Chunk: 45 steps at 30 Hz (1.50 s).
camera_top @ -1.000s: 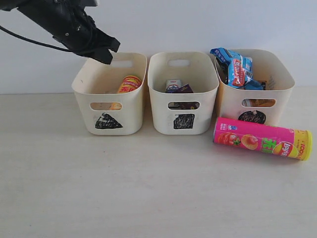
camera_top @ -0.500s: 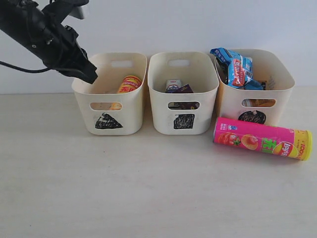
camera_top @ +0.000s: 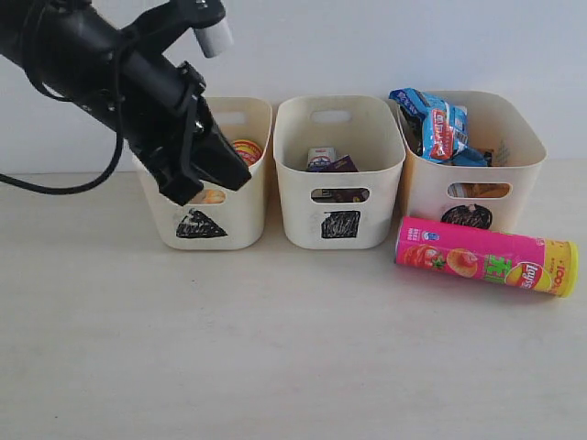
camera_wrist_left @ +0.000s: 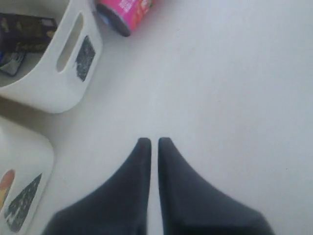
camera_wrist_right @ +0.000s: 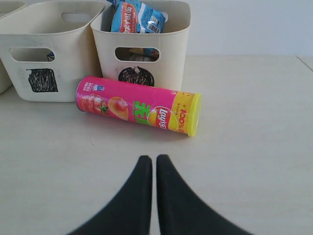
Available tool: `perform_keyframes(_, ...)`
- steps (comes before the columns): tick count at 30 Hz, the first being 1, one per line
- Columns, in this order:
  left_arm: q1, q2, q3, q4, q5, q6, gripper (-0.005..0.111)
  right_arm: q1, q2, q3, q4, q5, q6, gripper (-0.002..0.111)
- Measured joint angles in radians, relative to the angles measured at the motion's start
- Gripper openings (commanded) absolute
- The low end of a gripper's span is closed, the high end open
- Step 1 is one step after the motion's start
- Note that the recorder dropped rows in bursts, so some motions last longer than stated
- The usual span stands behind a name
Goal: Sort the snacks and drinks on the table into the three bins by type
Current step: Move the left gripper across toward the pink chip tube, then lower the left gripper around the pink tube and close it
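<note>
The pink chip tube point(camera_top: 486, 257) with a yellow end lies on the table point(camera_top: 275, 348) in front of the circle bin point(camera_top: 518, 183). The yellow tube point(camera_top: 246, 149) stands in the triangle bin point(camera_top: 243, 220). In the square bin point(camera_top: 293, 202) are the white and blue carton point(camera_top: 321, 158) and the purple carton point(camera_top: 344, 165). Blue packets point(camera_top: 440, 128) fill the circle bin, and the orange-brown bag point(camera_top: 481, 191) shows through its cutout. My left gripper point(camera_top: 220, 183) hangs shut and empty in front of the triangle bin. My right gripper point(camera_wrist_right: 154, 159) is shut and empty, short of the pink tube point(camera_wrist_right: 139, 105).
A white wall point(camera_top: 367, 46) rises right behind the bins. The left wrist view looks down on bare table point(camera_wrist_left: 220, 98), with the square bin point(camera_wrist_left: 49, 88) and the triangle bin point(camera_wrist_left: 24, 161) off to one side. The right gripper does not show in the exterior view.
My left arm has swung from above the triangle bin out to the left, then down and forward in front of that bin. The pink tube and the bins' contents have not moved.
</note>
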Motion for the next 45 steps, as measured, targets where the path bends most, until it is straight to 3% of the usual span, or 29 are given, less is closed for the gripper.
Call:
perform_keyframes(9,-0.225,0.033,-0.002,-0.080,-0.127,0.092,0.007,0.000,0.000,0.000,0.000,0.000,0.000,0.000)
perform_keyframes(11,-0.272,0.066,-0.013,-0.080,-0.178,0.125,0.018,0.000,0.000,0.000,0.000,0.000,0.000,0.000)
perform_keyframes(17,-0.357,0.187,-0.078,-0.080,-0.291,0.166,0.072,0.000,0.000,0.000,0.000,0.000,0.000,0.000)
perform_keyframes(19,-0.373,0.236,-0.116,-0.080,-0.338,0.157,0.076,0.000,0.000,0.000,0.000,0.000,0.000,0.000)
perform_keyframes(31,-0.383,0.505,-0.338,-0.078,-0.374,0.149,0.071,0.000,0.000,0.000,0.000,0.000,0.000,0.000)
perform_keyframes(35,-0.383,0.583,-0.420,-0.078,-0.410,0.149,0.045,0.000,0.000,0.000,0.000,0.000,0.000,0.000)
perform_keyframes(39,-0.384,0.650,-0.475,-0.076,-0.504,0.149,0.009,0.000,0.000,0.000,0.000,0.000,0.000,0.000)
perform_keyframes(40,-0.384,0.664,-0.486,-0.076,-0.534,0.147,0.004,0.000,0.000,0.000,0.000,0.000,0.000,0.000)
perform_keyframes(45,-0.384,0.715,-0.520,-0.078,-0.665,0.093,0.004,0.000,0.000,0.000,0.000,0.000,0.000,0.000)
